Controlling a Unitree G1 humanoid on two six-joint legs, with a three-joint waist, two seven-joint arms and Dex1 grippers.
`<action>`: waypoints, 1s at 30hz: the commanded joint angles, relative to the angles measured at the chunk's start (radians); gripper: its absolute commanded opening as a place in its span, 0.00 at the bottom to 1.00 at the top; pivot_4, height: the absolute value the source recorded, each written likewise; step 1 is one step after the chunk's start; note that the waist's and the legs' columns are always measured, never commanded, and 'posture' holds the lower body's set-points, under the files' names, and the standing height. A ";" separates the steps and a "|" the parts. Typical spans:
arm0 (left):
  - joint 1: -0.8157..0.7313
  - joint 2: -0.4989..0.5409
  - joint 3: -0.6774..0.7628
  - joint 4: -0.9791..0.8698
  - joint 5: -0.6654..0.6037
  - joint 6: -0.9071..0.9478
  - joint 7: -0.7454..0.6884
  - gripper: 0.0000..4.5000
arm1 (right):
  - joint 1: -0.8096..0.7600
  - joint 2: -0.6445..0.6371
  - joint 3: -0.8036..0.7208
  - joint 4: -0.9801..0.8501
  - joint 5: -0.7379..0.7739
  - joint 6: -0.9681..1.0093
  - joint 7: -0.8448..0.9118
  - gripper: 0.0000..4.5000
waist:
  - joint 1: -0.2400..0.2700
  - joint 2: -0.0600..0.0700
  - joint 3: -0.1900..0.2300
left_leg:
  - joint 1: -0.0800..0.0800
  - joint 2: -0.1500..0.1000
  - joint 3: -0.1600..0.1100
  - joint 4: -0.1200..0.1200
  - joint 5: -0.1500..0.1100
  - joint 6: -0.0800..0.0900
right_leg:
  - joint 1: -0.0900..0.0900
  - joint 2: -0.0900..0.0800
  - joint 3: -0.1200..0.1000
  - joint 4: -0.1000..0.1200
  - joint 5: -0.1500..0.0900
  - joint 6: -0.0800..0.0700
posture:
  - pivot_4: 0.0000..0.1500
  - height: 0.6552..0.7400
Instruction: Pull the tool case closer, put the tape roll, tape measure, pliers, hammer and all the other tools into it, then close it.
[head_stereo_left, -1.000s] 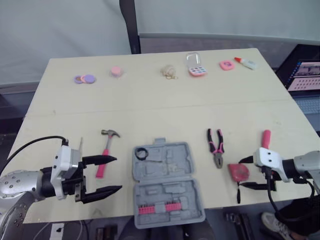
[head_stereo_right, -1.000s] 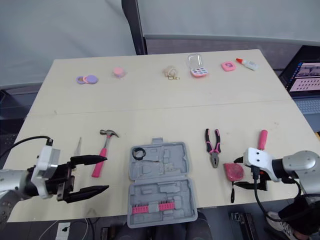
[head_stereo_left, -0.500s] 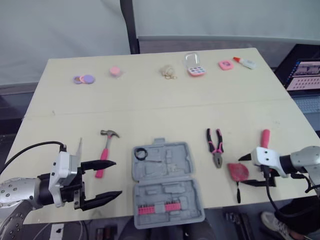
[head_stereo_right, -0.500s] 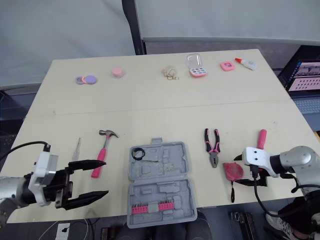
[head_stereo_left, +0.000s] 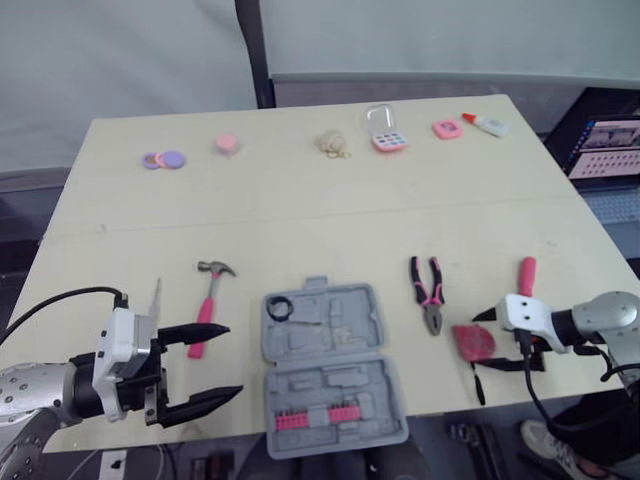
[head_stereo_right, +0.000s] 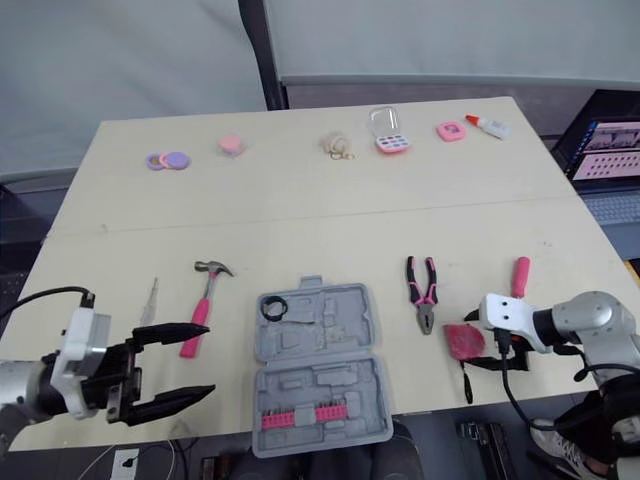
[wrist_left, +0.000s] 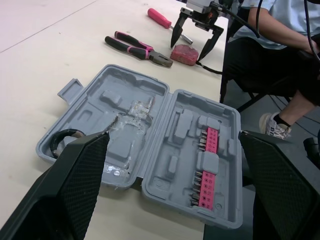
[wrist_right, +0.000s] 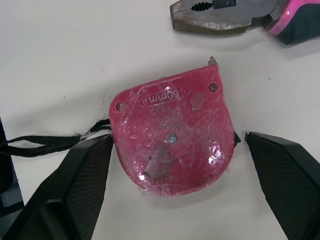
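Right gripper (head_stereo_left: 478, 344) open, one finger either side of pink tape measure (wrist_right: 172, 152); contact unclear. Tape measure lies near front edge of worktop (head_stereo_left: 300, 220), just beside pliers (head_stereo_left: 430, 295). Left gripper (head_stereo_left: 234, 359) open, empty, beside open tool case (head_stereo_left: 335, 370). Hammer (head_stereo_left: 208, 305) near it.

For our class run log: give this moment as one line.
grey plastic tool case open, black tape roll inside | left gripper open, beside case | right gripper open, astride pink tape measure
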 joint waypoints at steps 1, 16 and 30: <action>0.002 0.006 0.027 -0.033 -0.023 -0.003 -0.007 1.00 | -0.009 -0.007 -0.014 -0.003 0.014 -0.020 0.011 0.81 | 0.001 0.000 0.000 | 0.000 0.000 0.000 0.000 0.000 0.000 | 0.000 0.000 0.000 0.000 0.000 0.000 | 1.00 1.00; -0.018 -0.004 -0.011 -0.065 -0.022 0.020 0.038 1.00 | -0.007 -0.036 -0.030 -0.025 0.013 0.022 0.006 0.68 | 0.001 0.000 0.000 | 0.000 0.000 0.000 0.000 0.000 0.000 | 0.000 0.000 0.000 0.000 0.000 0.000 | 1.00 1.00; -0.127 -0.062 -0.155 0.170 0.100 -0.185 -0.084 1.00 | 0.083 -0.281 -0.138 -0.599 0.158 0.639 0.026 0.68 | 0.003 0.002 0.001 | -0.001 0.001 0.000 0.002 -0.001 -0.001 | 0.000 0.001 -0.002 0.001 0.000 0.000 | 1.00 1.00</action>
